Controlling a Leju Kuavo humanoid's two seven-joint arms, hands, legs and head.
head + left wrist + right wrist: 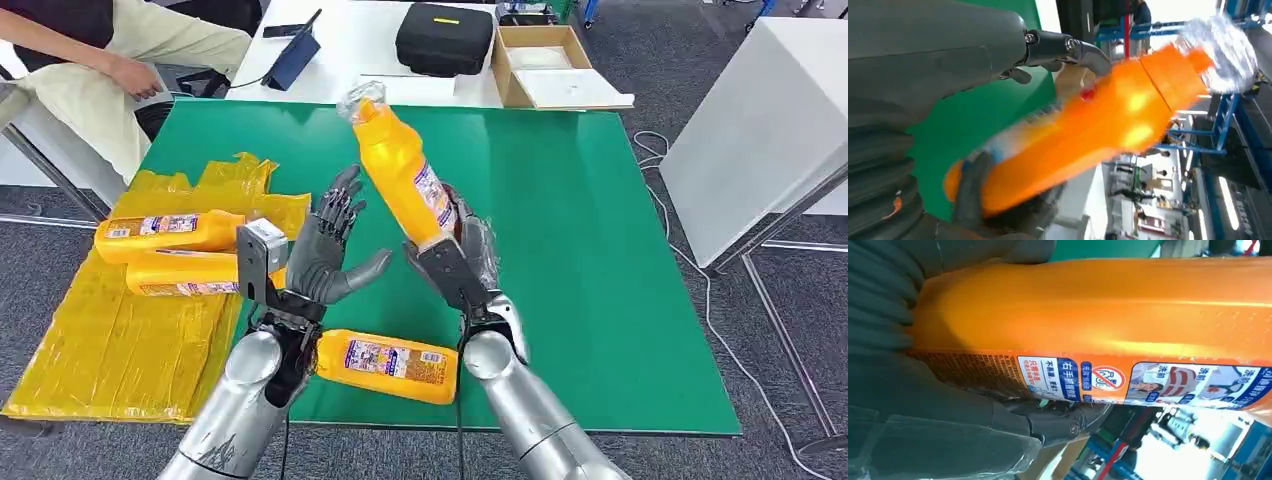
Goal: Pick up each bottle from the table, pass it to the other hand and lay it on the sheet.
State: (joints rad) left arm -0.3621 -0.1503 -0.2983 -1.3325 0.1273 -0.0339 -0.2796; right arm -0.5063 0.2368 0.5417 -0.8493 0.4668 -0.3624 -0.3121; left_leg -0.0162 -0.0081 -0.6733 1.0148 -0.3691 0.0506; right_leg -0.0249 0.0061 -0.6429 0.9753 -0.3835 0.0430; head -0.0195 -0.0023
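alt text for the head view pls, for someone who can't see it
The right robot hand holds an orange bottle tilted above a green table, facing the open left robot hand. Two bottles lie on a yellow sheet; another bottle lies at the table's near edge.

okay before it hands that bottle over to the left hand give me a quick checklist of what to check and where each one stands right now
1. Right hand grips the raised bottle at its base: ok.
2. Left hand free, fingers apart, facing the bottle: ok.
3. Left hand touching the bottle yet: not ok, a gap shows in the head view.
4. Room on the yellow sheet beside the two bottles already lying there: ok.
5. Last bottle on the green table sits below the arms, apart from them: ok.
6. How firm the right hand's grip is: cannot tell.
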